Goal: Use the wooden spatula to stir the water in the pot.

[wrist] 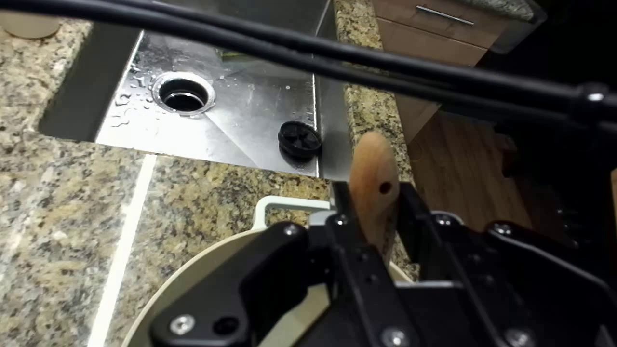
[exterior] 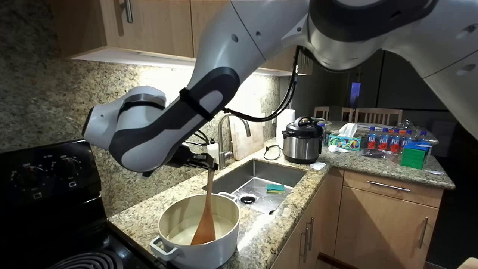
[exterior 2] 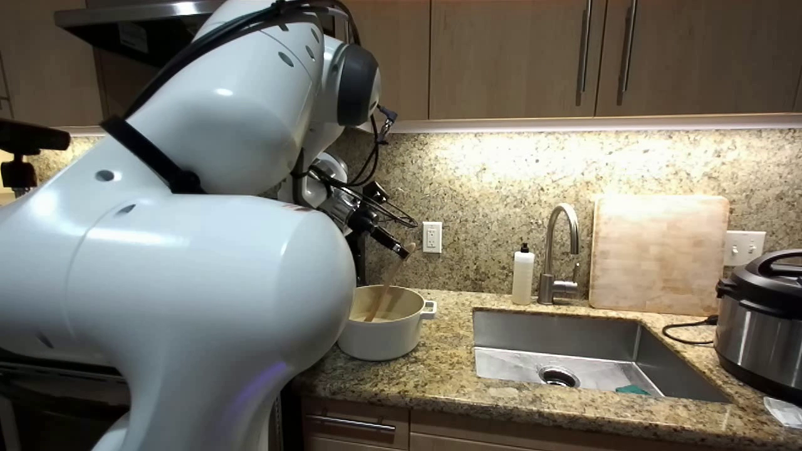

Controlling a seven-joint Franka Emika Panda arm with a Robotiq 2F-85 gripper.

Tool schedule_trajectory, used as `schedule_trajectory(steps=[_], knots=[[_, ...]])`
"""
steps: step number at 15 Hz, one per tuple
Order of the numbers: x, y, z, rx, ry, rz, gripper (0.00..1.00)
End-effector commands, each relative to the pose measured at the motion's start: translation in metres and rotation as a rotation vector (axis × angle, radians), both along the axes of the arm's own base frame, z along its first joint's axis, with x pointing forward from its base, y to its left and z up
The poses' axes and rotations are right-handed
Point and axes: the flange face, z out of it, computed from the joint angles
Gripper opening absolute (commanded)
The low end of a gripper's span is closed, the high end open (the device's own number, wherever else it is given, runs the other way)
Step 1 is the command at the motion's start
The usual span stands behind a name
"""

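The white pot [exterior: 220, 256] stands on the granite counter beside the stove; it also shows in an exterior view [exterior 2: 383, 341] and partly in the wrist view [wrist: 193, 274]. Pale water [exterior: 224, 226] lies in its bottom. The wooden spatula [exterior: 207, 220] stands tilted in the pot, wide blade down in the water; it also shows in an exterior view [exterior 2: 386, 291]. My gripper [exterior: 213, 165], seen also in an exterior view [exterior 2: 404, 250], is above the pot. In the wrist view, its fingers [wrist: 373, 193] are shut on the spatula's handle end [wrist: 372, 161]. My gripper hides most of the pot's inside there.
A steel sink [exterior 2: 564, 326] with a sponge [exterior: 275, 188] adjoins the pot. The faucet [exterior 2: 564, 232], soap bottle [exterior 2: 523, 279] and cutting board [exterior 2: 658, 250] stand behind it. The electric cooker [exterior: 303, 145] is beyond. The stove [exterior: 87, 261] is at the pot's other side. Cables [wrist: 308, 46] cross the wrist view.
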Motion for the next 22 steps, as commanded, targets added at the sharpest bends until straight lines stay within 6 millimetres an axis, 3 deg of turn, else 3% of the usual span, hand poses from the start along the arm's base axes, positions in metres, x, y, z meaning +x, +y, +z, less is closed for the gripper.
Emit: schedule_trajectory(steps=[1,9,22], knots=[[0.013,0.011,-0.001,0.053,0.000,0.039,0.07],[0.041,-0.006,0.017,0.181,-0.092,-0.099,0.07],[0.057,-0.085,0.029,0.194,-0.134,-0.363,0.07]])
